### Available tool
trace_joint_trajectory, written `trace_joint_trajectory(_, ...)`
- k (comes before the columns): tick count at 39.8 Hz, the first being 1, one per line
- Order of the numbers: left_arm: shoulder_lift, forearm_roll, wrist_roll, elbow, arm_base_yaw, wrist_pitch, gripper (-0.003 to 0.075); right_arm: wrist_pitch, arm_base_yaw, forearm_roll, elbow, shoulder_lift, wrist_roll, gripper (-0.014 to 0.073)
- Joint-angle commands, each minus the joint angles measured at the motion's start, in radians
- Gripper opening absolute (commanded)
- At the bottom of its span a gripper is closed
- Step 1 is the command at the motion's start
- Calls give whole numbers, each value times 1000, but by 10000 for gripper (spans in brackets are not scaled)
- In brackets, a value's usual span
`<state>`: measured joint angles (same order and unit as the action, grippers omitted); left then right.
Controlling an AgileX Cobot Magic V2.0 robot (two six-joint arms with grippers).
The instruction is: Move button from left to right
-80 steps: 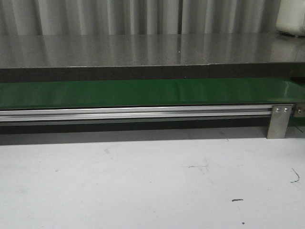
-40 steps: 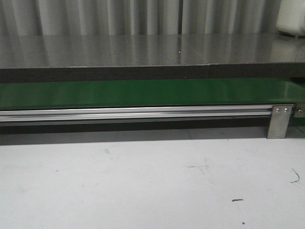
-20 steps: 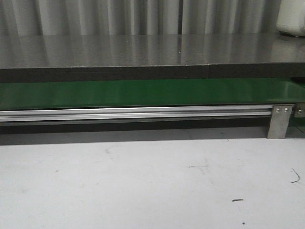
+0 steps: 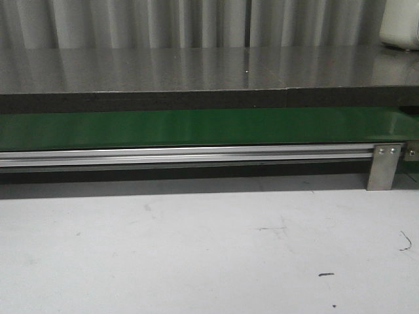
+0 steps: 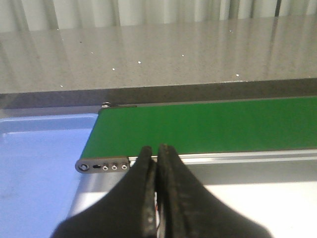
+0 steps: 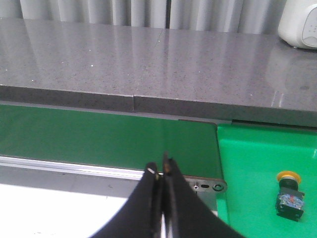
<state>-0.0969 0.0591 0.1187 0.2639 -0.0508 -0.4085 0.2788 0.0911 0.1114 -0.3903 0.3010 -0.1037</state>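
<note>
The button (image 6: 289,195), with a yellow-orange cap and a black blocky body, lies on the bright green tray (image 6: 257,158) past the right end of the green belt (image 6: 104,139); only the right wrist view shows it. My right gripper (image 6: 159,168) is shut and empty, in front of the belt's rail, to the left of the button. My left gripper (image 5: 156,150) is shut and empty, in front of the left end of the belt (image 5: 208,126). In the front view the belt (image 4: 196,127) carries nothing, and neither gripper shows there.
A blue tray (image 5: 42,148) lies beside the belt's left end. An aluminium rail (image 4: 183,156) with a bracket (image 4: 383,167) runs along the belt's front. Behind the belt is a grey counter (image 4: 196,69) with a white appliance (image 6: 299,22) at its right. The white table (image 4: 196,255) lies in front.
</note>
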Motion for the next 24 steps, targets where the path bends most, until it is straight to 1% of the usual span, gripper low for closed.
trace_joint_trajectory(1,15,3,-34,-13,43,91,-21,-85,0,5,-25,6,-13,-70)
trace_joint_trajectory(3,39,3,-34,-43,66,109,-21,-85,0,5,-25,6,-13,-70)
trace_joint_trajectory(7,100,8,-34,-112,75,149,-21,-85,0,5,-25,6,-13,-70)
trace_joint_trajectory(12,121,24,-54,-214,44,220,-21,-85,0,5,-24,6,-13,-70)
trace_joint_trajectory(17,121,24,-58,-305,38,313,-21,-85,0,5,-24,6,-13,-70)
trace_joint_trajectory(19,121,24,-58,-300,38,272,-21,-85,0,5,-24,6,-13,-70)
trace_joint_trajectory(24,121,29,-58,-301,38,281,-21,-85,0,5,-24,6,-13,-70)
